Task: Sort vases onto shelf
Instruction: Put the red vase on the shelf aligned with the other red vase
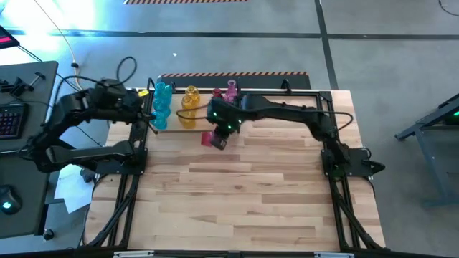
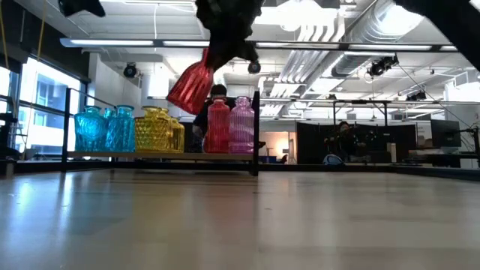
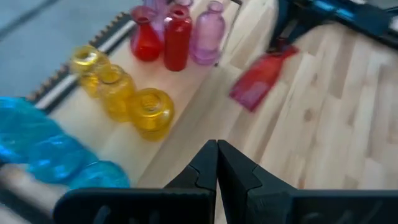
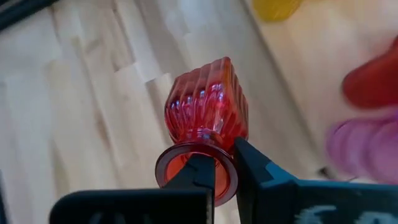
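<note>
One red vase [image 4: 205, 115] hangs tilted above the table [image 1: 244, 201], pinched at its rim by the right gripper [image 4: 222, 163]; the left gripper [image 3: 217, 163] moves closed, empty, near the shelf [image 2: 161, 156].

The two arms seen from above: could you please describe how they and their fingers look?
Both the left arm and right arm are dark, jointed and bulky, with black cables looping beside them. A small green light shows near the right wrist. The left fingers are black, angular and tapered.
</note>
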Robot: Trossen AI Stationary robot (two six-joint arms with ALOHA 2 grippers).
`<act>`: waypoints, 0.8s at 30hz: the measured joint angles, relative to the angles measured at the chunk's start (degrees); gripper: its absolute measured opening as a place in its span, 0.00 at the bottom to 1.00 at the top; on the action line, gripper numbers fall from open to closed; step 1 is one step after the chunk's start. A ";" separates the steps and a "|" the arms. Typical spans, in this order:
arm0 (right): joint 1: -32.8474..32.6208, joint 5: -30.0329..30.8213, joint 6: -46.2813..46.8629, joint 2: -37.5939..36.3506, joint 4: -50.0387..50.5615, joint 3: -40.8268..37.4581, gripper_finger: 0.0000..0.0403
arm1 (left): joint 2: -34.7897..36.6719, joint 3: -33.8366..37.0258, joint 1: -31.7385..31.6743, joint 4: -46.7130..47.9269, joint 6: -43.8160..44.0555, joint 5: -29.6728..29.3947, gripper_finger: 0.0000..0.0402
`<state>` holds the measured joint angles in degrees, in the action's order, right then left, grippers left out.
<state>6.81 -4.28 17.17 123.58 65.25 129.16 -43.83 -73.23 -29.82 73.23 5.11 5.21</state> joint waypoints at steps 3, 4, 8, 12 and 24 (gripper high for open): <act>2.25 -0.30 -4.55 3.81 2.98 5.91 0.01 | -0.02 4.53 0.00 -5.49 1.64 4.66 0.00; 3.09 -1.27 -5.41 3.18 1.02 3.84 0.01 | -0.06 6.12 0.01 -7.78 2.55 6.47 0.00; 5.77 -3.97 -7.63 2.59 0.95 0.44 0.01 | -1.29 12.13 1.31 -19.19 7.51 9.58 0.00; 7.20 -1.97 -11.45 2.45 1.64 0.46 0.01 | -4.33 16.56 4.46 -30.67 11.20 9.60 0.00; 9.18 -3.33 -16.71 2.32 1.50 3.20 0.02 | -22.27 17.73 13.20 -44.16 12.33 8.50 0.00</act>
<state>15.99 -7.61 0.46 125.91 66.76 132.35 -66.11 -55.50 -16.63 29.06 17.43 13.72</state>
